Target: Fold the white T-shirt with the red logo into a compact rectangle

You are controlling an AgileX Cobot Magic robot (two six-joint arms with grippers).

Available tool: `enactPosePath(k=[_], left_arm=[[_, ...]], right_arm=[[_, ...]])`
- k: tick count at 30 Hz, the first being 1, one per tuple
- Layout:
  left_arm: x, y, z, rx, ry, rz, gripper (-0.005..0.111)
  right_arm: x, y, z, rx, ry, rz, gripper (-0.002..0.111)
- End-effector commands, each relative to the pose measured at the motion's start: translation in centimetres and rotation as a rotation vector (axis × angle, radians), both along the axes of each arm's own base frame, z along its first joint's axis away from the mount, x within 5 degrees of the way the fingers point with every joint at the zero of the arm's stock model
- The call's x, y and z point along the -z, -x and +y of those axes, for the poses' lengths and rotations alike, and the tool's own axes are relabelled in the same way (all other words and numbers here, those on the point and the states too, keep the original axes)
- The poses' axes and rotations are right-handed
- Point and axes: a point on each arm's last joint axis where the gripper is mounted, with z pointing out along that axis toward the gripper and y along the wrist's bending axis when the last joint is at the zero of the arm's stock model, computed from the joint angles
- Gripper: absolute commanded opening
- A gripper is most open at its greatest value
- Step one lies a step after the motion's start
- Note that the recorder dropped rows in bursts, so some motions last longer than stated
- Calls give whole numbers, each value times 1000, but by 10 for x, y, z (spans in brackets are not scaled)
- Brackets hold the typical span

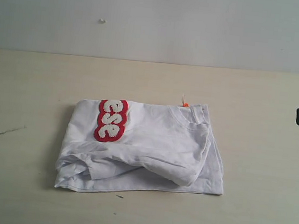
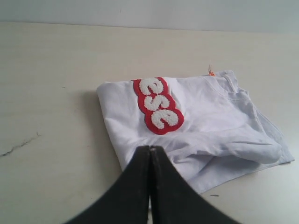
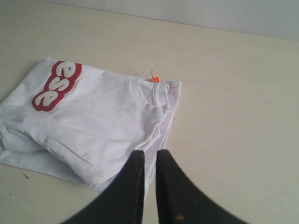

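The left end effector (image 2: 150,148) is clenched, its black fingers pressed flat together with nothing between them. The right end effector (image 3: 149,153) is released by a thin gap and holds nothing. In the exterior view they sit at the frame's 9 and 3 o'clock edges, both well apart from the wrinkled white cotton T-shirt (image 1: 156,145). The shirt lies folded into a rough rectangle at the middle of the pale beige worktop (image 1: 35,78). The red logo patch with fuzzy white letters (image 1: 111,120) shows "ese" on top at the shirt's 10 o'clock. The ribbed collar (image 1: 192,116) is at its 1 o'clock, with the small orange tag (image 1: 184,103) poking out beside it. Loose layers bunch along the 6 o'clock edge.
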Motion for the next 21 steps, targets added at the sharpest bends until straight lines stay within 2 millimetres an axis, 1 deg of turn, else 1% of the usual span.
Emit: enactPosePath(k=[1,18,21], left_arm=[[1,1,1,-8,8,1,0],[2,2,1,0,-1,15,0],[1,2,5,-26,-9,0,0]], right_arm=[[-2,0,0,11,-11,-15,11],[-2,0,0,11,-11,-15,11],[-2,0,0,11,-11,-15,11]])
